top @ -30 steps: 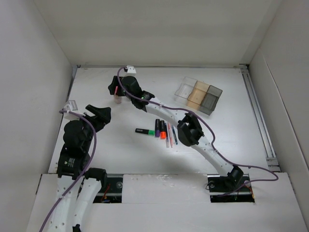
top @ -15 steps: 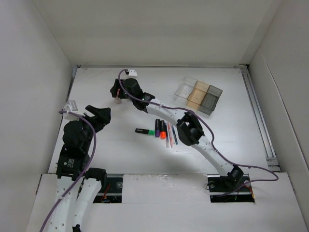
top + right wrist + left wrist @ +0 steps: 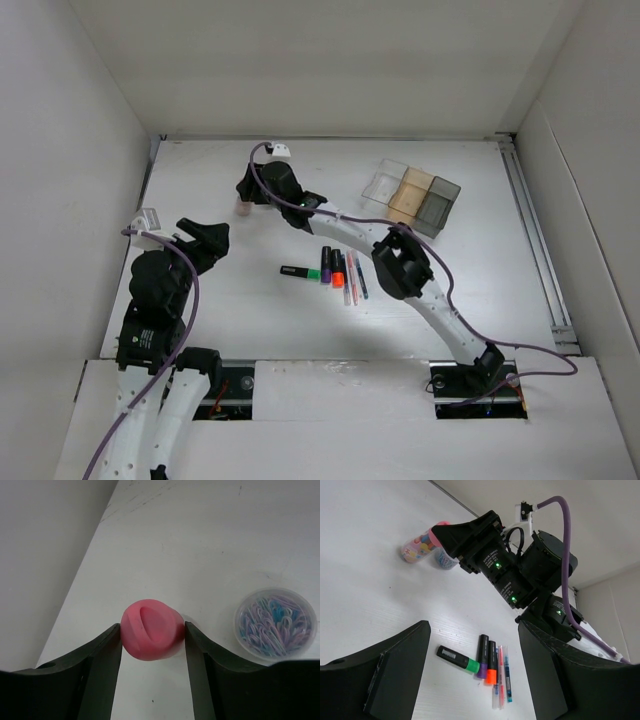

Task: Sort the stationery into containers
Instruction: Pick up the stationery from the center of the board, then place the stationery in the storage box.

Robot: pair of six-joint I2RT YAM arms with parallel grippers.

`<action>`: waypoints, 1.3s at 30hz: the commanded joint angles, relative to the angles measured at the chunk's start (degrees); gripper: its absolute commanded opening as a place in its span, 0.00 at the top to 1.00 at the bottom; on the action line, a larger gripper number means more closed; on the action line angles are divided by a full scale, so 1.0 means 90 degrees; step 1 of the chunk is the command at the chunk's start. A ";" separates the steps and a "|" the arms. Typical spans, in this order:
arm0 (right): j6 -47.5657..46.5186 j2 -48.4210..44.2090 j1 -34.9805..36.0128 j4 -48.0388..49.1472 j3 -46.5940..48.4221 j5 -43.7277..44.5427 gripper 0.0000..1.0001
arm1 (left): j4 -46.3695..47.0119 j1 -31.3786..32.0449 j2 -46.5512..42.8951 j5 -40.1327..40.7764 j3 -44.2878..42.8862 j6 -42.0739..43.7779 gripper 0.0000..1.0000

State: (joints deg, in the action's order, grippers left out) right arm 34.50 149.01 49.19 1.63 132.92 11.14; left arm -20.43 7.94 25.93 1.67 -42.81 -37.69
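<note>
A pink-capped small bottle (image 3: 151, 629) stands upright at the back left of the table (image 3: 250, 300), and my right gripper (image 3: 152, 645) is shut on its cap, both fingers touching it. The same bottle (image 3: 417, 549) shows under that gripper in the left wrist view. A small round jar (image 3: 276, 622) of coloured clips stands just to its right. Green (image 3: 294, 272), purple (image 3: 326, 265) and orange (image 3: 339, 268) markers lie mid-table beside thin pens (image 3: 352, 280). The containers (image 3: 411, 197) sit at the back right. My left gripper (image 3: 215, 235) hangs open and empty, left of the markers.
White walls enclose the table on three sides, and a metal rail (image 3: 535, 240) runs along its right edge. The right arm (image 3: 400, 265) stretches diagonally above the markers and pens. The bottle stands near the left wall.
The right gripper has come down over the bottle and its fingers have closed onto the pink cap. The left arm has stayed still.
</note>
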 commanded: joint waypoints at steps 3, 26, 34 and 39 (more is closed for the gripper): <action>-0.0005 -0.1223 -0.0016 0.0794 -0.1036 0.0110 0.84 | 0.0307 0.0035 -0.0059 -0.0147 -0.0009 0.0047 0.32; 0.0639 -0.5921 -0.2876 0.1500 -0.5433 0.0881 0.84 | 0.2024 0.0035 0.0956 -0.2646 0.0840 0.0351 0.32; 0.0639 -0.5932 -0.3697 0.1079 -0.5941 0.1819 0.85 | 0.2855 0.0035 0.1551 -0.2784 0.1163 0.0116 0.30; 0.0639 -0.5698 -0.3873 0.0778 -0.5932 0.2248 0.85 | 0.3392 0.0035 0.2186 -0.2783 0.1231 -0.0050 0.30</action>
State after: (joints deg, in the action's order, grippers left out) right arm 39.53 97.65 15.20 7.68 78.48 27.42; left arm 3.36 8.05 43.94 -22.31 -32.25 -37.17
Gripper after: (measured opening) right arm 0.533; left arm 0.692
